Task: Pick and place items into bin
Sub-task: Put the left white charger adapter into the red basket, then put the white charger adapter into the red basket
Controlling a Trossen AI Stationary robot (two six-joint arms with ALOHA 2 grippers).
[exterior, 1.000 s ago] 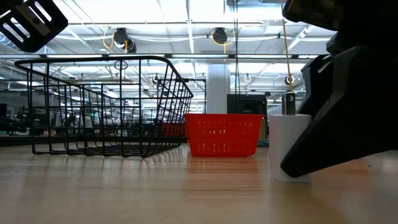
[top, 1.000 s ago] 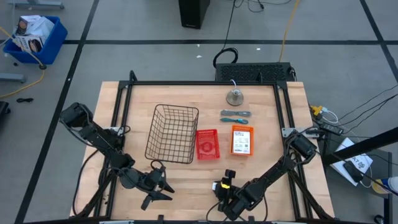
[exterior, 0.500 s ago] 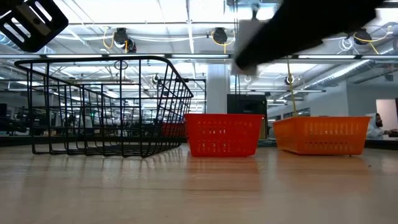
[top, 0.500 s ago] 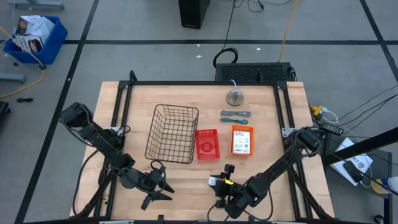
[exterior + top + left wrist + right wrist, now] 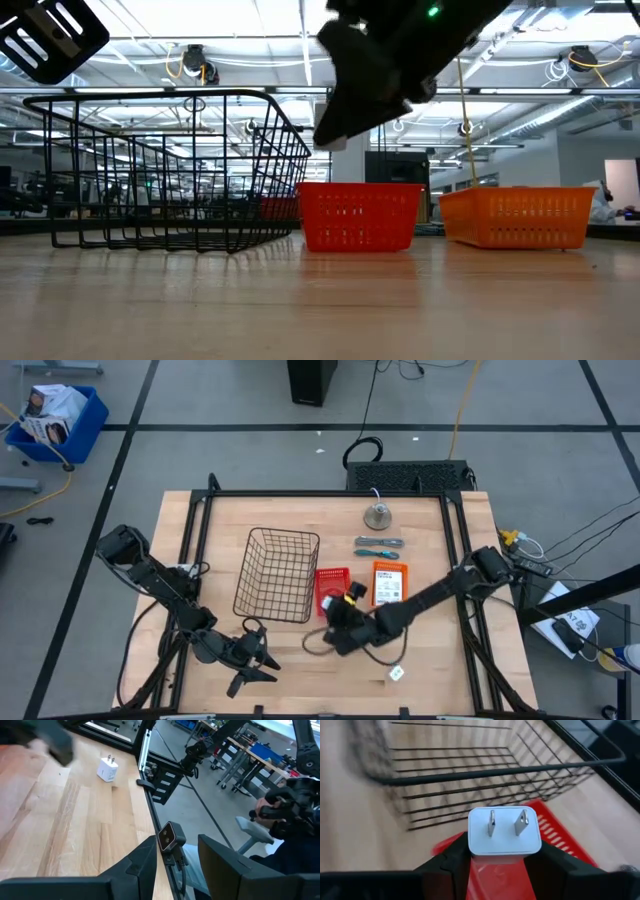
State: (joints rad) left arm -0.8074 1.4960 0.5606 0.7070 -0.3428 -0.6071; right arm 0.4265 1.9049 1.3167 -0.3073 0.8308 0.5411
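Observation:
My right gripper (image 5: 338, 622) hangs above the table just on the near side of the small red tray (image 5: 333, 592), shut on a tiny white plug block (image 5: 504, 831); in the low view it shows high up (image 5: 370, 70). The black wire basket (image 5: 277, 573) stands to its far left. A second white block (image 5: 396, 673) rests flat on the wood near the table's near edge, also seen from the left wrist (image 5: 107, 769). Two blue-grey tools (image 5: 378, 546) lie side by side farther back. My left gripper (image 5: 262, 665) waits open at the near left. No pale-green strips show. My right gripper pinches the white plug block by its two opposite side faces (image 5: 471, 837), one dark finger (image 5: 451, 862) on each side. The two metal prongs (image 5: 491, 823) point toward the wrist camera. The block is lifted clear of the table.
An orange box (image 5: 388, 585) sits right of the red tray, and a round metal piece (image 5: 377, 515) lies near the far edge. Black frame rails (image 5: 450, 550) run along the table's sides. Bare wood stretches between the basket and the near edge.
My right gripper has risen from the table's near edge and travelled toward the far left, up to the red tray and basket, carrying the white block clear of the wood. The second white block, earlier covered by the arm, now lies exposed.

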